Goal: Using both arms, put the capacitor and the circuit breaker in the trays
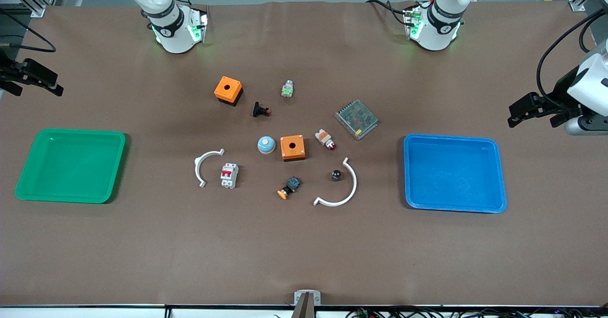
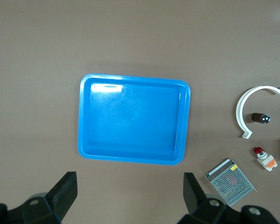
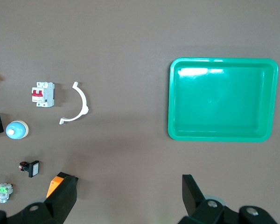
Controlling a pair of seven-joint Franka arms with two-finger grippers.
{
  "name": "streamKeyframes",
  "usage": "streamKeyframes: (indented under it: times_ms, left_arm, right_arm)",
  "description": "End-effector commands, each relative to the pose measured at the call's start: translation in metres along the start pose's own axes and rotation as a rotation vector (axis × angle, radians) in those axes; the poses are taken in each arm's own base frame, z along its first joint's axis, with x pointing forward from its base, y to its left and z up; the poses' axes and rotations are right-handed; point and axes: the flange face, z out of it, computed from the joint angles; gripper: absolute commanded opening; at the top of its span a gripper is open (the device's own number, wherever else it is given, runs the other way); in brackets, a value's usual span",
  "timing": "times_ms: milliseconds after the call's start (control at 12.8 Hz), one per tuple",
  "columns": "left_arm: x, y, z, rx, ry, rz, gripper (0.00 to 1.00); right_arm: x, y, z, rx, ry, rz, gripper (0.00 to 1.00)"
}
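The capacitor (image 1: 336, 175), a tiny black cylinder, stands inside the bend of a white curved clip (image 1: 354, 185); the left wrist view also shows the capacitor (image 2: 261, 118). The circuit breaker (image 1: 229, 175), white-grey with red levers, lies beside another white clip (image 1: 196, 167) and appears in the right wrist view (image 3: 42, 94). My left gripper (image 1: 515, 113) (image 2: 130, 186) hangs open and holds nothing, high over the left arm's end of the table by the blue tray. My right gripper (image 1: 54, 84) (image 3: 129, 186) hangs open with nothing in it over the right arm's end by the green tray.
A blue tray (image 1: 451, 138) and a green tray (image 1: 71, 131) lie at the table's two ends. Between them sit two orange boxes (image 1: 228, 90) (image 1: 292, 147), a mesh-covered power supply (image 1: 356, 119), a blue dome (image 1: 266, 145) and several push buttons (image 1: 260, 110).
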Motion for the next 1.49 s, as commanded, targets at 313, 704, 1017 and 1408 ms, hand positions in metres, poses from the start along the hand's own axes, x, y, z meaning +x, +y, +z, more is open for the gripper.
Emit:
streamKeyframes:
  times_ms: [313, 704, 1017, 1408]
  left_arm:
    - [0.007, 0.018, 0.028, -0.01, -0.063, -0.002, 1.0]
    - [0.011, 0.058, 0.057, -0.01, -0.109, 0.033, 1.0]
    - [0.012, 0.093, 0.081, -0.006, -0.149, 0.053, 1.0]
    - [0.007, 0.174, 0.153, 0.009, -0.245, 0.177, 1.0]
  right_arm:
    - [-0.002, 0.0, -0.001, 0.018, 0.002, 0.009, 1.0]
    - [-0.002, 0.0, -0.005, 0.018, 0.007, 0.011, 1.0]
    - [0.006, -0.002, 0.001, 0.016, 0.004, 0.007, 1.0]
    - [0.061, -0.002, 0.093, -0.007, -0.121, 0.004, 1.0]
